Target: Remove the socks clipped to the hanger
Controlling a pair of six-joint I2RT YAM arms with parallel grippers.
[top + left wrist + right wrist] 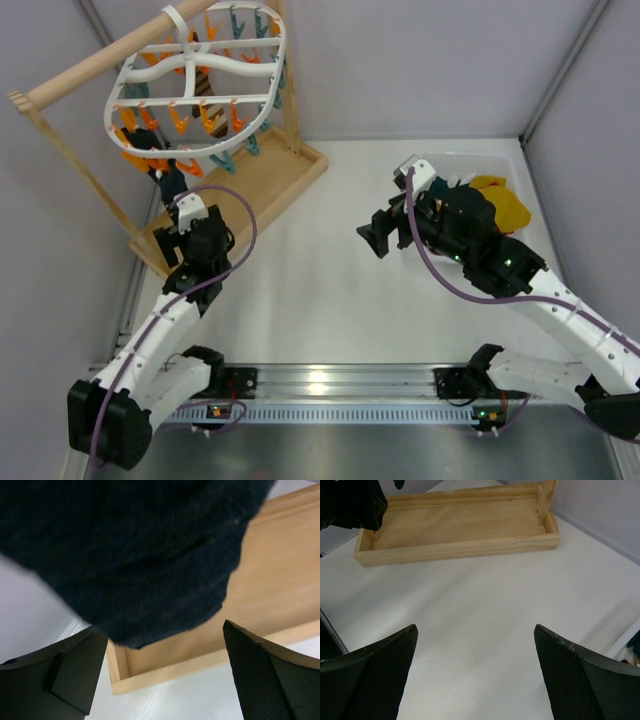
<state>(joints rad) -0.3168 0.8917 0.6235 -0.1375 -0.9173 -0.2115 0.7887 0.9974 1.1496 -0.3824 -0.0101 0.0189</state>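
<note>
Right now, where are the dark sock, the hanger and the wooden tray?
dark sock [130, 555], left wrist view, middle of the fabric.
hanger [200, 98], top external view, white crossbar.
wooden tray [460, 527], right wrist view, bare floor.

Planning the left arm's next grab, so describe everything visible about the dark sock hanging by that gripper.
The dark sock is near-black, finely ribbed knit, soft and limp. It hangs from the lower-left edge of the white hanger, its rounded end dangling above the wooden tray, just ahead of the open left gripper. The clip holding it isn't distinguishable; contact with the fingers can't be confirmed.
</note>
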